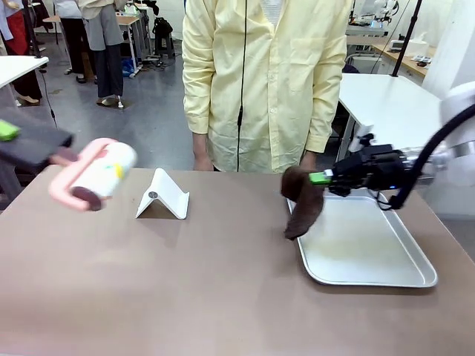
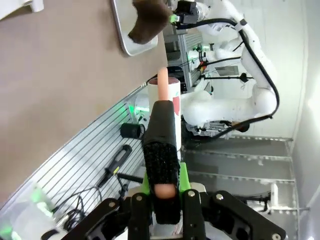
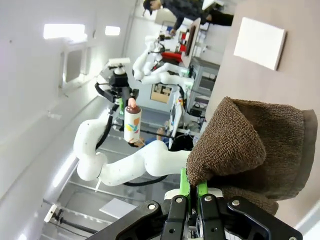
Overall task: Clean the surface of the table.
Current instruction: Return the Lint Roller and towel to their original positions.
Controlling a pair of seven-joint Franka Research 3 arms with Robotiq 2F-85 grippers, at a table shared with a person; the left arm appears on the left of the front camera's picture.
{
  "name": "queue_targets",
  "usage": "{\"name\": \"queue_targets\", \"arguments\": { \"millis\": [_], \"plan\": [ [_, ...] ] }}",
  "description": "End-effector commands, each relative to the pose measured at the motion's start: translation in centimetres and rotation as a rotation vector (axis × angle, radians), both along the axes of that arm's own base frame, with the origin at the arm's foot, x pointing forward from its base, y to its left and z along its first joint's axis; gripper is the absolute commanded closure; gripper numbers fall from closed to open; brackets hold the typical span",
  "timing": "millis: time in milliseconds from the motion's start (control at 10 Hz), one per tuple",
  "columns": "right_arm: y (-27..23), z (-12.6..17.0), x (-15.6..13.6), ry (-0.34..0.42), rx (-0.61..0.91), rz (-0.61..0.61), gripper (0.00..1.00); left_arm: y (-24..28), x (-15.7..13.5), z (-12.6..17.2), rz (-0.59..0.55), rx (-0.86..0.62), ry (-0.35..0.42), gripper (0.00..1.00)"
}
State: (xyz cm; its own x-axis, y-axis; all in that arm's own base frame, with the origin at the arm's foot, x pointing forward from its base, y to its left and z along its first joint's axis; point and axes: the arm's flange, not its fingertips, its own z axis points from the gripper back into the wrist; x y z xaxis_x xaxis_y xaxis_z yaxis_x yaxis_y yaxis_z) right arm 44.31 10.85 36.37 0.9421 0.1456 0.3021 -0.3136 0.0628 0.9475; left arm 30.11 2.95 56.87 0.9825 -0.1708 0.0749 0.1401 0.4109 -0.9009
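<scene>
Now the right gripper (image 1: 320,178) pinches a brown cloth (image 1: 303,212) over the bare metal tray's (image 1: 371,276) edge; the left gripper (image 2: 161,192) clamps a lint roller (image 1: 96,176) above the table (image 1: 185,282).

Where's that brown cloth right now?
In the front view, the brown cloth hangs from the right gripper, over the metal tray's left edge, right of the white stand.

Stand (image 1: 163,196) on table (image 1: 185,289) left of centre, tray (image 1: 371,256) at right, cloth (image 1: 303,208) hanging over tray's left rim
</scene>
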Motion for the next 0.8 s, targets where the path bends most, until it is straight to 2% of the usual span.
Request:
{"name": "queue_targets", "arguments": {
  "millis": [0, 100, 300, 500, 700],
  "plan": [
    [4.2, -0.7, 2.4, 0.005, -0.022, 0.017, 0.94, -4.9, 2.2, 0.4, 0.039, 0.070, 0.016, 0.78],
    [6.2, -1.6, 3.0, 0.021, -0.057, 0.040, 0.94, -6.9, 3.9, 0.2, 0.033, 0.127, 0.044, 0.78],
    [8.9, -3.7, 4.0, 0.013, -0.115, -0.017, 0.94, -9.8, 9.0, -1.0, 0.195, 0.211, 0.015, 0.78],
    [9.6, -4.4, 4.8, 0.041, -0.172, -0.041, 0.94, -11.4, 14.6, -3.6, 0.318, 0.302, -0.016, 0.78],
    [9.0, -4.6, 5.8, 0.074, -0.202, -0.069, 0.94, -12.0, 17.7, -6.4, 0.279, 0.327, 0.044, 0.78]
  ]
}}
